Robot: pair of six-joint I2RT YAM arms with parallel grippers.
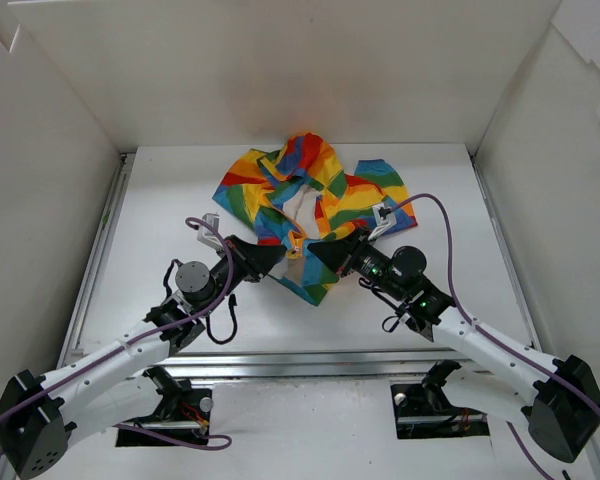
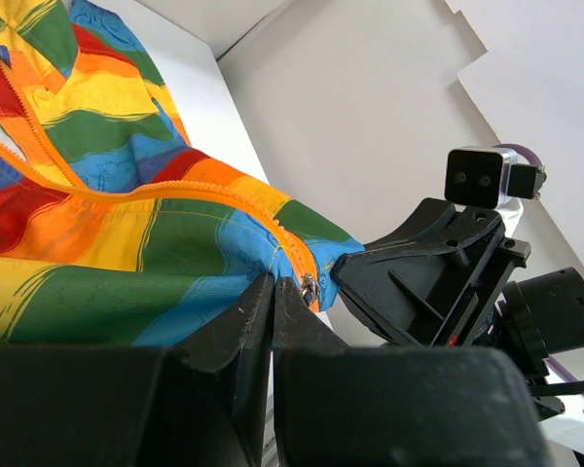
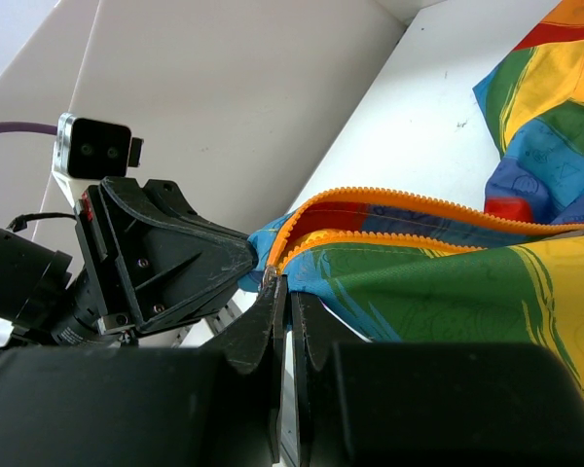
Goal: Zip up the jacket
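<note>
The rainbow-striped jacket (image 1: 325,190) lies crumpled at the table's middle, its white lining showing. Its orange zipper (image 3: 419,199) is open, with both tooth rows meeting at the bottom end. My left gripper (image 1: 278,256) is shut on the blue hem (image 2: 224,282) right beside the small metal slider (image 2: 310,287). My right gripper (image 1: 315,253) faces it from the right, shut on the jacket's bottom corner at the zipper's end (image 3: 273,275). The two gripper tips nearly touch. In the left wrist view the zipper (image 2: 175,195) runs up and to the left.
White walls enclose the table (image 1: 180,200) at the back and on both sides. A metal rail (image 1: 95,260) runs along the left edge. Purple cables (image 1: 205,235) loop over both arms.
</note>
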